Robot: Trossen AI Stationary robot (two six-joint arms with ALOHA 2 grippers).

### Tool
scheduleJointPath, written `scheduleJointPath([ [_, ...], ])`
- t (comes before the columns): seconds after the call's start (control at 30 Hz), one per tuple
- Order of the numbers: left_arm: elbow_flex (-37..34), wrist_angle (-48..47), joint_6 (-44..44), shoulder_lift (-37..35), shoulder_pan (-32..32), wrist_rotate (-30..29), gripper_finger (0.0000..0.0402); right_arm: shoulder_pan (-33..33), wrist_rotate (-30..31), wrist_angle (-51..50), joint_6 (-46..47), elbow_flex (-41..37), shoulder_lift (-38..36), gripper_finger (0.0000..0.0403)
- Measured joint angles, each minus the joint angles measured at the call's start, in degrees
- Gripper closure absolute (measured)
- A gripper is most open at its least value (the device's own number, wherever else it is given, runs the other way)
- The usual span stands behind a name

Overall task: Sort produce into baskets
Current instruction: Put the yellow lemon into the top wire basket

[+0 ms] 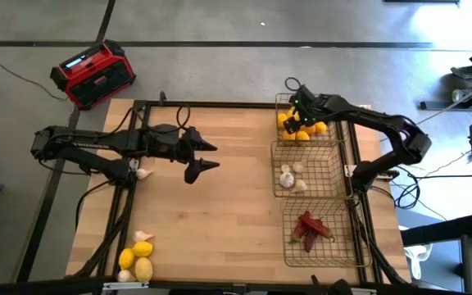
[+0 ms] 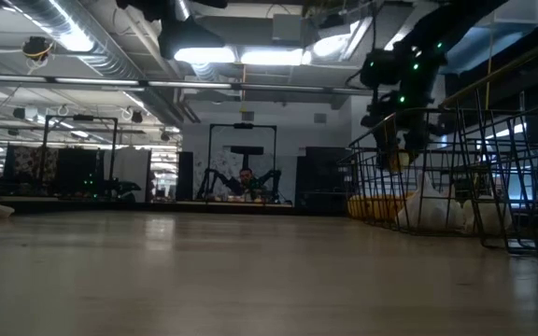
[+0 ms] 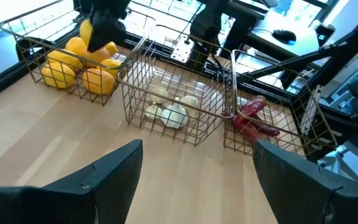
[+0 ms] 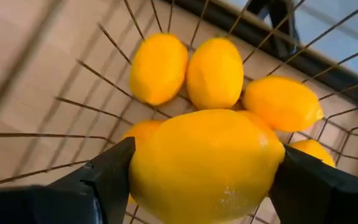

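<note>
The right arm reaches over the far basket (image 1: 305, 121), its right pincer (image 4: 204, 171) clenched on a lemon (image 4: 207, 165) just above the lemons (image 4: 214, 73) already lying there. The left arm stretches level across the bench (image 1: 220, 205), its left pincer (image 1: 206, 156) released and holding nothing. Garlic bulbs (image 1: 292, 176) fill the middle basket (image 1: 306, 168), chili peppers (image 1: 311, 228) the near basket (image 1: 322, 233). Loose lemons (image 1: 136, 258) and garlic (image 1: 143, 173) lie on the bench; the left arm partly hides that bulb.

Yellow lemons (image 1: 303, 127), white garlic (image 1: 288, 177), dark red chilies (image 1: 310, 229), bronze baskets (image 1: 333, 155), red-black radio (image 1: 93, 74)
</note>
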Motion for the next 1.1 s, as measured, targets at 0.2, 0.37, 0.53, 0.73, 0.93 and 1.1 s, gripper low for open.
scheduleJointPath([
  [0.2, -0.03, 0.0, 0.68, 0.0, -0.96, 0.0, 0.0101, -0.07, 1.13, 0.01, 0.0, 0.0, 5.31, 0.0107],
  [0.37, -0.03, 0.01, 0.75, 0.0, -1.15, 0.0, 0.0101, -0.07, 0.59, -0.06, -0.14, 0.0, 8.58, 0.0107],
  [0.53, -0.03, 0.03, 0.75, 0.0, -1.15, 0.0, 0.0101, -0.04, 0.61, 0.25, -0.83, 0.07, 9.41, 0.0105],
  [0.73, -0.03, 0.03, 0.74, 0.0, -1.15, 0.0, 0.0101, -0.02, 0.72, 0.19, -2.26, 0.07, 9.44, 0.0076],
  [0.93, -0.03, 0.05, 0.73, 0.0, -1.15, 0.0, 0.0101, -0.02, 2.09, -0.11, -3.22, 0.07, 9.5, 0.0055],
  [1.1, -0.03, 0.05, 0.71, 0.0, -1.15, 0.01, 0.0101, 0.0, 2.82, -0.06, -4.11, 0.07, 9.5, 0.0046],
])
